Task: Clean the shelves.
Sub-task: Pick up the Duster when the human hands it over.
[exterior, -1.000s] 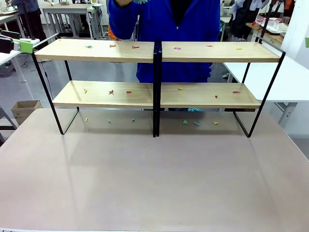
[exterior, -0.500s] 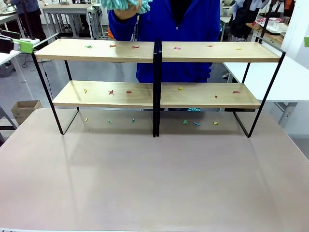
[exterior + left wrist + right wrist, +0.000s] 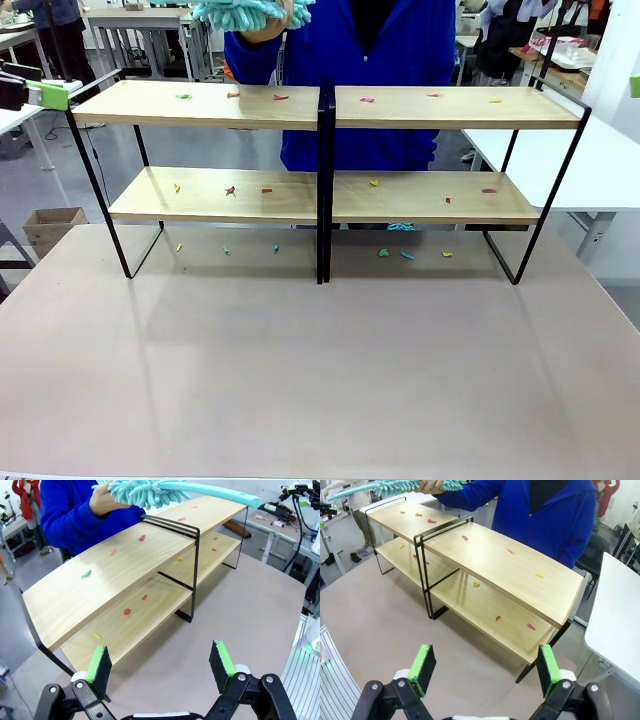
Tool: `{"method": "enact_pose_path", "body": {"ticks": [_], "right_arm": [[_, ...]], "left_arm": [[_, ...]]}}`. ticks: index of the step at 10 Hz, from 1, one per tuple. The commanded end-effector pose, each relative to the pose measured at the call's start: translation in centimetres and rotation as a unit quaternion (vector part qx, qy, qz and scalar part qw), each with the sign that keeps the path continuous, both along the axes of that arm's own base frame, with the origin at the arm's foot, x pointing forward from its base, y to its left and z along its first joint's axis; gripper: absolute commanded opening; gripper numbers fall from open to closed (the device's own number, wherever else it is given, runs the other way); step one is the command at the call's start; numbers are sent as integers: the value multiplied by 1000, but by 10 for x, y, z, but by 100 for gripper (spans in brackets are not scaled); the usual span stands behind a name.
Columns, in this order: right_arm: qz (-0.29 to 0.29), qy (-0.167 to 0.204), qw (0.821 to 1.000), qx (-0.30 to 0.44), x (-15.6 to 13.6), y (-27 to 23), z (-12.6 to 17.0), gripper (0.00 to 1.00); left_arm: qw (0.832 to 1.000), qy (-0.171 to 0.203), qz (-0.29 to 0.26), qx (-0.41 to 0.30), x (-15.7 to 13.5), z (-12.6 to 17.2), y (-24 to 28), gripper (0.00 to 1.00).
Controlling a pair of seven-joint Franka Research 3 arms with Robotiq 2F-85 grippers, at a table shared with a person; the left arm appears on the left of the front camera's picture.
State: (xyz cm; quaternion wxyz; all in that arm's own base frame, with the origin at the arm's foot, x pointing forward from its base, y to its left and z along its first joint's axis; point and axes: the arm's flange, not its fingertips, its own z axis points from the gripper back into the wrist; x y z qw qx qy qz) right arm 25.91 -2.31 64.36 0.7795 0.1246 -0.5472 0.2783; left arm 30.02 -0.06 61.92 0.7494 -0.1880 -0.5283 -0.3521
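Two released hands, nothing gripped: left hand [image 3: 159,656] and right hand [image 3: 485,660] over the bench [image 3: 320,380]. Person [image 3: 380,60] holds a teal duster [image 3: 240,12] above the shelves [image 3: 220,105], which are dotted with coloured bits [image 3: 230,190], maybe paper.

The shelves [image 3: 200,104] show smooth pale wood on matt black metal.

Tally, one pass

Shelves [image 3: 322,180]: two racks, four boards. Coloured scraps [image 3: 281,97]: six on top boards [image 3: 200,108], six on lower boards [image 3: 200,203], six on table [image 3: 320,380] toward 12 o'clock. Teal duster [image 3: 240,10]: one. Person [image 3: 370,60]: one.
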Motion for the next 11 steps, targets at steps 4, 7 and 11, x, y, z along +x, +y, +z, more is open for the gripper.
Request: {"method": "enact_pose_path", "body": {"ticks": [4,7,11], "right_arm": [[2,-1,1000,-1,-1,0,0,100],[2,-1,1000,-1,-1,0,0,100],[2,-1,1000,-1,-1,0,0,100]], "left_arm": [[886,409,18,-220,93,85,-43,100],[931,317,-33,-179,87,75,-56,100],[864,437,-74,-239,132,83,-77,100]]}}
